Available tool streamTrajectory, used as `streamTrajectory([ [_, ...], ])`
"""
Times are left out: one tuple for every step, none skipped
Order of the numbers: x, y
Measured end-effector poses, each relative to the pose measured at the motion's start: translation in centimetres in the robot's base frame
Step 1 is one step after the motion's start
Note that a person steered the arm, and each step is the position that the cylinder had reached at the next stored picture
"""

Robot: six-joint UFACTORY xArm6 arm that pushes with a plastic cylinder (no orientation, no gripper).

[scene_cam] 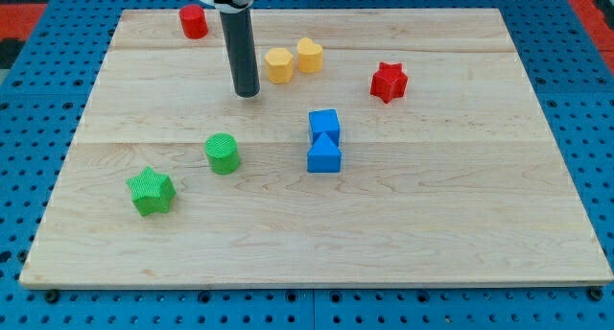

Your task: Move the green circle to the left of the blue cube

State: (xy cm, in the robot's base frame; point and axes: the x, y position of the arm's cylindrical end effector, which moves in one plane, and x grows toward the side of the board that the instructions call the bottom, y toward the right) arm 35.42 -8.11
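Rod's bare end, my tip (pixel 247 93), holding nothing, up-right of green circle (pixel 223 153) and apart from it, circle left of blue cube (pixel 324 125), green star (pixel 151 192) lower-left.

Pale matt wooden board (pixel 460 224), ridged plastic blocks

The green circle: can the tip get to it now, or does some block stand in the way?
Probably yes. My tip is above the green circle in the view, slightly to its right, and only bare board lies between them. The yellow blocks sit off to the right.
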Motion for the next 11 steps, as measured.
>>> streamTrajectory([
  [-1.3, -4.3],
  [-3.9, -9.3],
  [-6.0, -8.7],
  [-5.6, -8.9],
  [-5.6, -9.4],
  [-1.2, -7.2],
  [0.7, -4.0],
  [0.7, 1.2],
  [5.3, -3.3],
  [11.9, -5.8],
  [12.6, -2.0],
])
